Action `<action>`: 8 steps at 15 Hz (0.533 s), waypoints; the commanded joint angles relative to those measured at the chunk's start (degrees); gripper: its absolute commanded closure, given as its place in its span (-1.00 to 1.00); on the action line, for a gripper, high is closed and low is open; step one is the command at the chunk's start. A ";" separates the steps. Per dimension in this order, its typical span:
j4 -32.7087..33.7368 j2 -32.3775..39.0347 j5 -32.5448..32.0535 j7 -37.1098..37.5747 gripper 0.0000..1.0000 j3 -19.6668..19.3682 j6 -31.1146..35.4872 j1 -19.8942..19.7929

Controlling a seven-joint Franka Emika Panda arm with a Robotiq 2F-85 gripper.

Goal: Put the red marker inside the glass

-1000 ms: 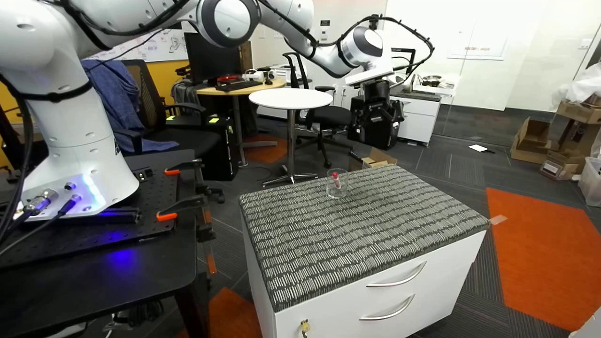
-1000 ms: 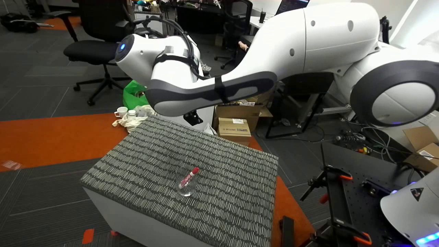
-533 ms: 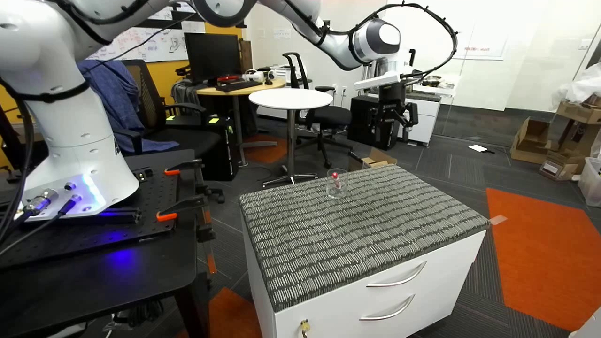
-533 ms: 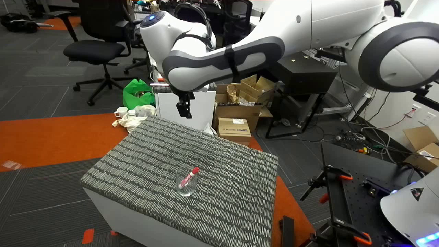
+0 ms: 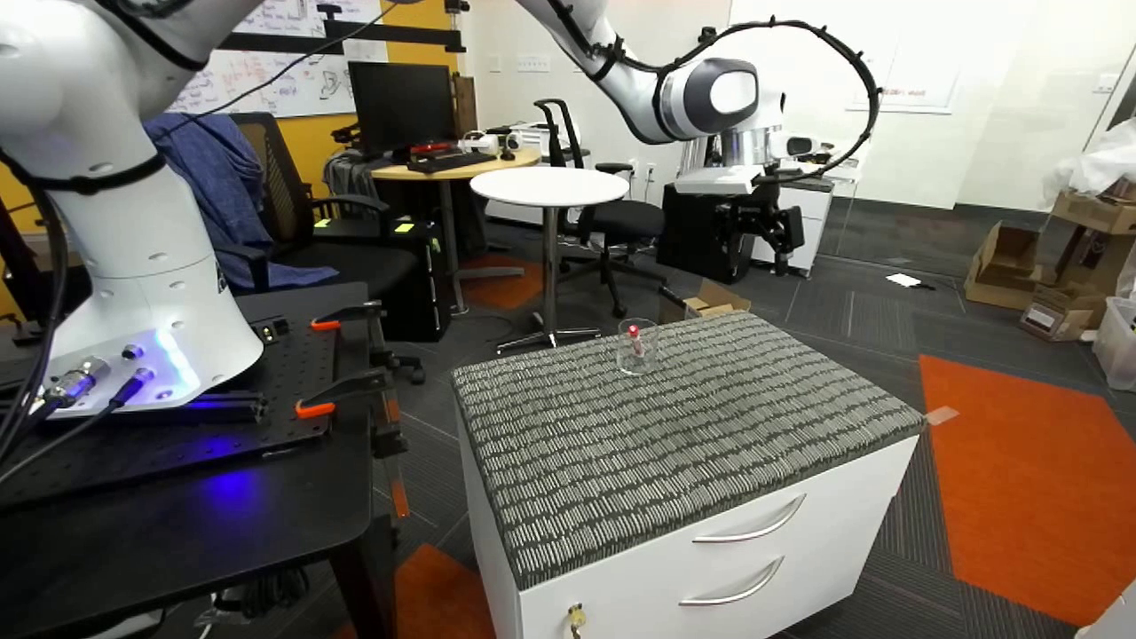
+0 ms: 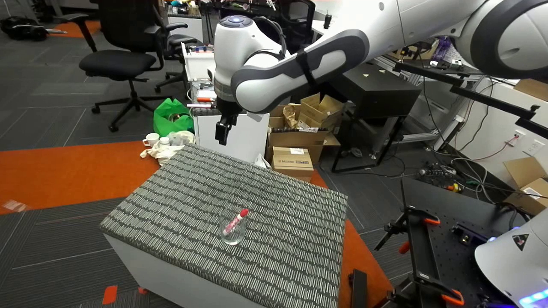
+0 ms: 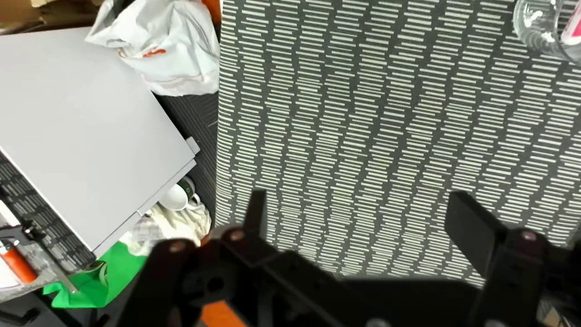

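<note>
The end effector (image 7: 357, 206) hangs higher than the patterned desk (image 5: 692, 444), its two fingers (image 7: 474, 227) standing wide apart. Below it and well apart, the glass (image 6: 233, 240) rests on the desk, with the red marker (image 6: 235, 222) inside (leaning, its red end uppermost). In the wrist view the glass shows beyond the fingers, up and right of the end effector.

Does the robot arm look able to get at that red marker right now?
Probably, yes: the end effector is open, and nothing visible covers the red marker. It leans inside the glass, though, whose walls could crowd the fingers.
</note>
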 commanded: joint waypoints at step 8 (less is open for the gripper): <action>-7.74 -4.23 3.06 -0.87 -1.00 -2.34 5.09 1.00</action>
